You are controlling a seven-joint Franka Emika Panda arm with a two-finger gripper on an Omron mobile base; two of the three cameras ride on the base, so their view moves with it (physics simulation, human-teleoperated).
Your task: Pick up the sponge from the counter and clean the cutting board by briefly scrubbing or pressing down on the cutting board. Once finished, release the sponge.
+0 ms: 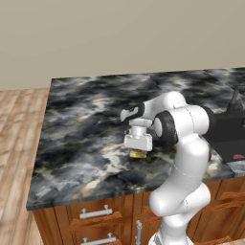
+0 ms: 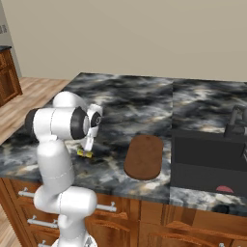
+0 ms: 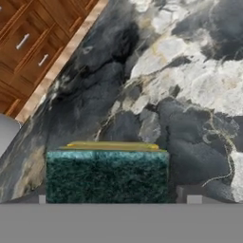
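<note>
A: Where was the sponge (image 3: 107, 174) at that point?

B: In the lower middle of the hand view, green face toward the camera with a strip of yellow along its far edge. In the left base view it showed as a small yellow-green block just under the gripper (image 1: 138, 149), near the centre of the frame. It was over the counter (image 1: 86, 119), not far from the front edge.

A: And the gripper, was it clamped on it?

B: I couldn't tell. The finger tips (image 3: 189, 194) stood at either side of the sponge, low in the hand view, but whether they pressed it or stood just off it wasn't clear.

A: Where was the cutting board (image 2: 144, 156)?

B: Right of centre in the right base view, lying flat on the counter between the arm and the black sink (image 2: 207, 157). The sponge was well apart from it, to its left in that frame.

A: So how far along would you have put the task?

B: The sponge was away from the board, and whether it was gripped I couldn't tell. If the scrubbing wasn't done, it remained: carry to the board, press, let go.
</note>
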